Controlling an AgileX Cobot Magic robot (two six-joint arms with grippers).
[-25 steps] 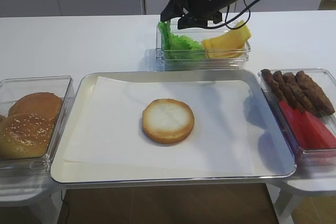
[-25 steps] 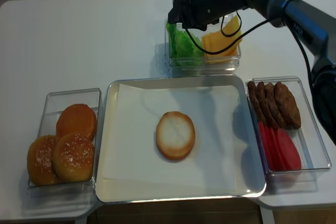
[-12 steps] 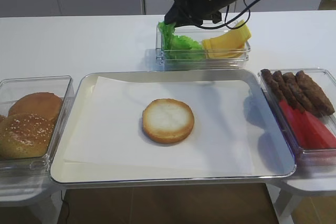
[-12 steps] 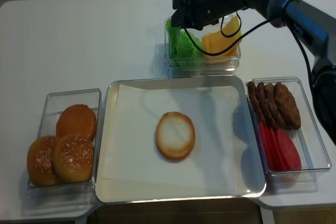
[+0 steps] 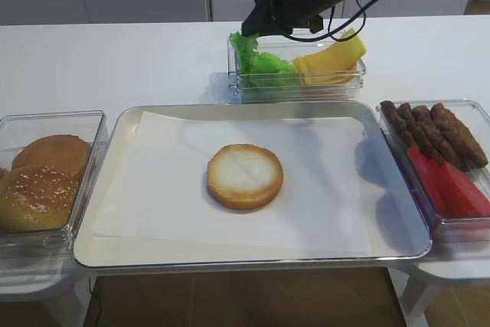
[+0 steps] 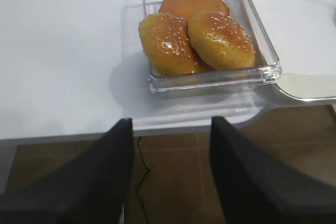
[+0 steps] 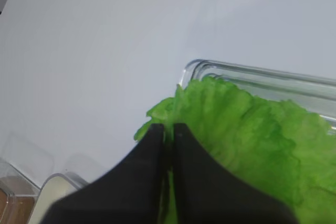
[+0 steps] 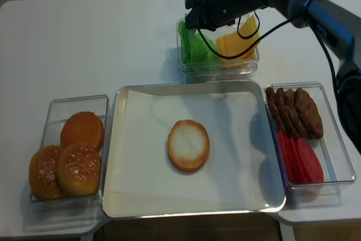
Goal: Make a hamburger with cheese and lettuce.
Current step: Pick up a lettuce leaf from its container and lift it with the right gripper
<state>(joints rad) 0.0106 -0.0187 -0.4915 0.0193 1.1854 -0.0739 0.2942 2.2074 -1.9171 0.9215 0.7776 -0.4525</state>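
Observation:
The hamburger bun half (image 5: 245,176) (image 8: 188,145), pale cut face up, lies in the middle of the paper-lined tray (image 5: 99,254). The lettuce (image 5: 259,60) (image 8: 193,43) (image 7: 247,140) and the stacked yellow cheese slices (image 5: 333,63) (image 8: 237,40) share a clear box at the back. My right gripper (image 5: 253,27) (image 8: 194,22) (image 7: 168,129) is shut on the lettuce leaf's frilly edge at the box's left end. My left gripper (image 6: 170,124) is open and empty, off the table's front edge near the bun box.
A clear box of sesame buns (image 5: 42,178) (image 6: 197,35) stands left of the tray. A clear box with brown patties (image 5: 432,132) and red slices (image 5: 452,185) stands right of it. The right arm's cable hangs above the cheese.
The right gripper closed on the lettuce edge at the box's left end. The left arm has not moved.

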